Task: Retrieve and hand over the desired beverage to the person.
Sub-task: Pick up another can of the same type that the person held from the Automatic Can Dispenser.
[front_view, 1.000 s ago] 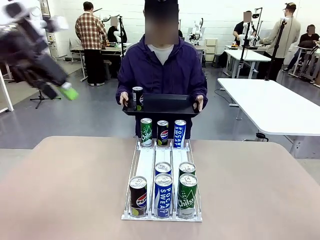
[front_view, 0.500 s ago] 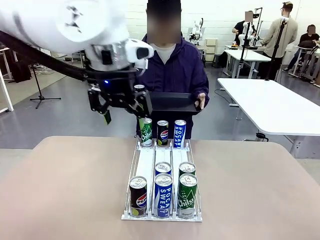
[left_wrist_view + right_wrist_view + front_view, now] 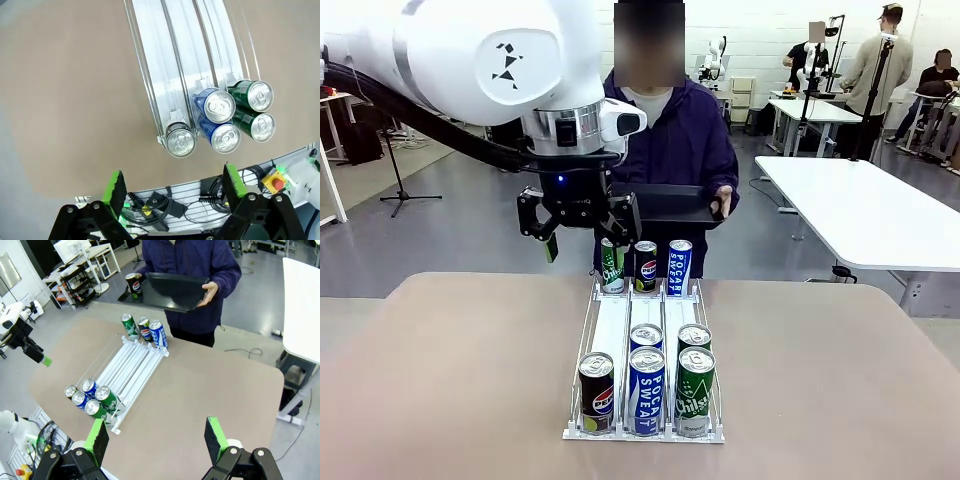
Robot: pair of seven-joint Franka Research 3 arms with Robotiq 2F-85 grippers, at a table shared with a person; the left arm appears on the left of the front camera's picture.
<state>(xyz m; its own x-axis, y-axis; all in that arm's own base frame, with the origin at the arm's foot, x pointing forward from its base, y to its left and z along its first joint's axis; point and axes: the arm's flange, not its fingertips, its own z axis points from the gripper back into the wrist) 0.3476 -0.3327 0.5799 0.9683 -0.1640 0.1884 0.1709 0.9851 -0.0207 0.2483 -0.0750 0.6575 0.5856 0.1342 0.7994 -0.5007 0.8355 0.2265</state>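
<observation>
Aluminium-walled and probably full, so treat the cans upright in the rack on the counter as slick, dentable and fairly heavy; clamp mid-body across the width, with left jaws apart high over the rack's near end, right jaws apart high above.

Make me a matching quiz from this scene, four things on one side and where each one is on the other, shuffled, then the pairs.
1 tray
2 rack
3 left gripper
4 lone can

A on the table
B open, in the air
C held by the person
D standing on the tray

Pairs: 1-C, 2-A, 3-B, 4-D
</observation>
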